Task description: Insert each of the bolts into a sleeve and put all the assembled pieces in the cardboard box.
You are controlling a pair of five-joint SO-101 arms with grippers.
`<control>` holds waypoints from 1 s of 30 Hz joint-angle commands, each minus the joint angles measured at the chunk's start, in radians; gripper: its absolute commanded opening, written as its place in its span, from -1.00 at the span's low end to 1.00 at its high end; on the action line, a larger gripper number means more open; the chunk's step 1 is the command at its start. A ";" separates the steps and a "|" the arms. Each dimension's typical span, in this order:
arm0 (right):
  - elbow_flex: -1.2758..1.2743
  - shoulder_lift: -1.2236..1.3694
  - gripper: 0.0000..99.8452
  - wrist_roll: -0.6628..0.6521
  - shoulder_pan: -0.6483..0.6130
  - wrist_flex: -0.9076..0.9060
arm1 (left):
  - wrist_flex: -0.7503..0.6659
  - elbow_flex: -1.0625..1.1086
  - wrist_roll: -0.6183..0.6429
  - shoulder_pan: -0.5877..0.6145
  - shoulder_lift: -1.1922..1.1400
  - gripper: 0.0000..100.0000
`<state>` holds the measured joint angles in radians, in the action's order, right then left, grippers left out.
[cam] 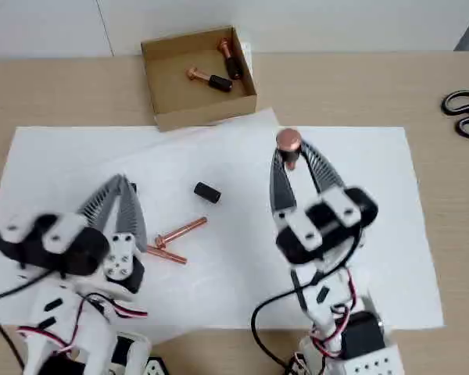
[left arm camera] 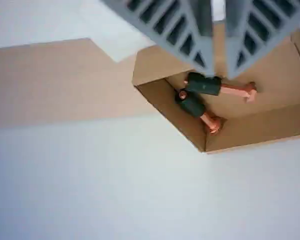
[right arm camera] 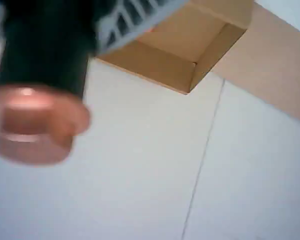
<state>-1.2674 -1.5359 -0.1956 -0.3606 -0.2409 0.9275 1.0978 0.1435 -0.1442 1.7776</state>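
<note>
The right gripper (cam: 290, 150) is clamped on a piece (cam: 288, 141), a bolt in a sleeve. It holds the piece up over the paper (cam: 359, 234), a little way from the box (cam: 207, 109). I think the piece could slip and drop on the paper if the grip is weak. The bolt could also slide out of its sleeve if the piece tips. It could bump the box wall if it comes in too low. The left gripper (cam: 127, 189) is above the paper with its fingers close together and nothing in them. The high view shows a loose sleeve (cam: 207, 192) and two bolts (cam: 181, 231) lying near each other on the paper. The left wrist view looks into the box and shows two done pieces (left arm camera: 204, 85) close together. The right wrist view shows, up close, the black sleeve (right arm camera: 42, 55) right behind the bolt head (right arm camera: 37, 120).
</note>
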 commanded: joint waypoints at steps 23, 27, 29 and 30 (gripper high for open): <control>1.373 1.669 -0.99 -0.003 -0.013 -0.317 | -0.040 0.093 -0.006 -0.008 0.034 -0.99; 1.732 1.928 -0.99 -0.005 0.018 -0.435 | -0.040 0.094 -0.006 -0.008 0.034 -0.99; 1.909 2.046 -0.99 -0.006 0.022 -0.479 | -0.040 0.094 -0.006 -0.008 0.034 -0.99; 1.992 2.100 -0.99 -0.006 0.022 -0.510 | -0.040 0.094 -0.006 -0.008 0.034 -0.99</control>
<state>0.3974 0.4542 -0.1956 -0.3498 -0.6889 0.9076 1.1945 0.1373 -0.1473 1.8021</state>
